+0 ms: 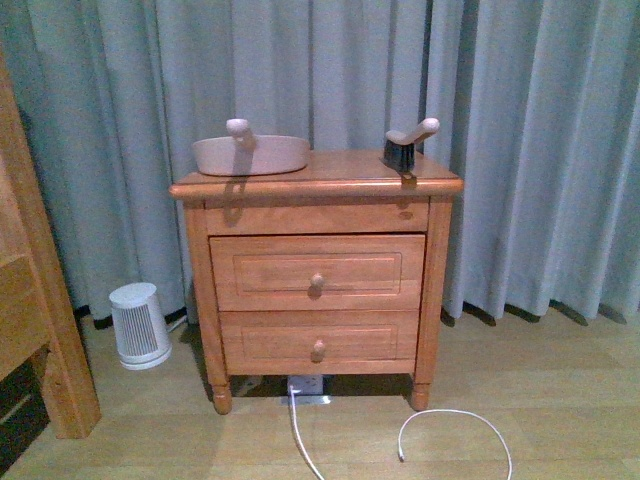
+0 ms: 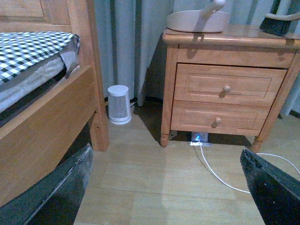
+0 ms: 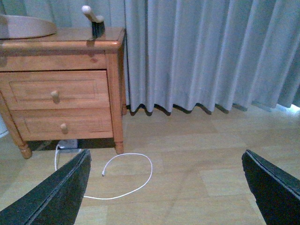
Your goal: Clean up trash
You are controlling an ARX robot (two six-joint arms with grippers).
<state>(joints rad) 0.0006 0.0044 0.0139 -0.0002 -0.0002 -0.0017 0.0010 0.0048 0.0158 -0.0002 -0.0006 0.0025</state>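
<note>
front view: neither arm shows.
nightstand [image 1: 315,215]: one, wooden, with two drawers, standing against the curtain [image 1: 540,150].
dustpan [image 1: 250,155]: one, pinkish-beige, on the left part of the nightstand top, handle up.
brush [image 1: 405,148]: one, dark bristles, on the right part of the top, well apart from the dustpan.
trash: not made out; the inside of the dustpan is hidden from this angle.
floor items: one white heater [image 1: 138,325] left of the nightstand, one power strip [image 1: 308,388] under it, one white cable [image 1: 455,430] curled in front.
bed frame [image 1: 30,300]: one, at the left edge.

left wrist view: taken low over the floor.
left gripper [image 2: 165,154]: jaws wide apart, holding nothing, only bare floor between them.
around: bed frame [image 2: 47,122] with checked bedding close on one side; heater [image 2: 119,104] between bed and nightstand [image 2: 225,56]; power strip [image 2: 199,139] and cable [image 2: 215,173] lie between gripper and nightstand.
on top: dustpan [image 2: 197,21] and brush [image 2: 279,23].
trash: cannot tell where it lies.

right wrist view: also low over the floor.
right gripper [image 3: 165,153]: jaws wide apart, empty, touching nothing.
around: cable [image 3: 136,173] looped on the floor just beyond the jaws; nightstand [image 3: 61,47] with dustpan [image 3: 23,27] and brush [image 3: 96,26]; curtain [image 3: 201,56] behind.
trash: not made out here either.
</note>
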